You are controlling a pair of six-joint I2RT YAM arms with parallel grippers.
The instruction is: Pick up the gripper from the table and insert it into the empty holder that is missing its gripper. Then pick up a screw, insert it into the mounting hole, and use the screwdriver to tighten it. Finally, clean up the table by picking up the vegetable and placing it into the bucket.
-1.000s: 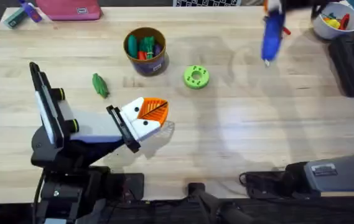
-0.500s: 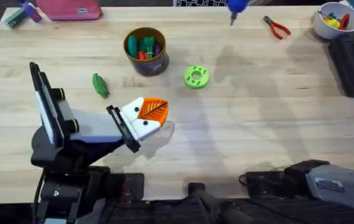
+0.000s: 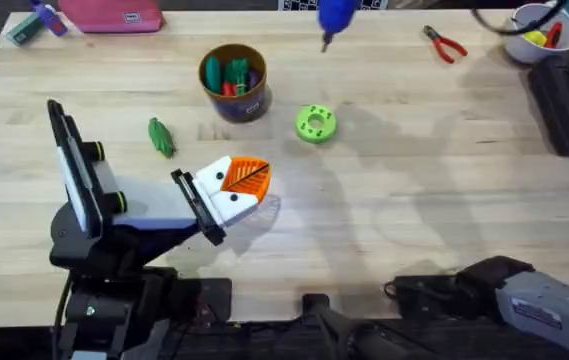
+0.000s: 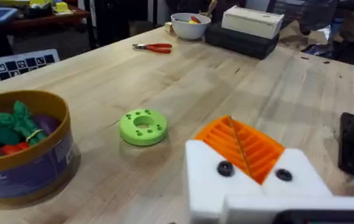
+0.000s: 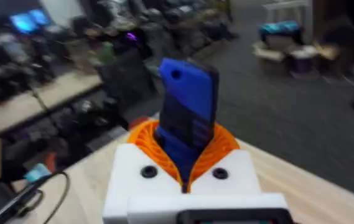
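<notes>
While the screwdriver [image 5: 186, 118] is pinched by the right claw [image 5: 186, 177], the left claw [image 4: 246, 163] is pressed together, vegetable [image 3: 161, 137] left on the surface [image 3: 414, 180] beside the bucket [image 3: 234, 82].

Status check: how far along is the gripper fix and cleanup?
Looks done: both white blocks on the left gripper carry orange wedges; whether the screw is tight can't be seen. In hand: the right gripper holds the screwdriver aloft. To do: the vegetable lies on the table, not in the bucket.
</notes>
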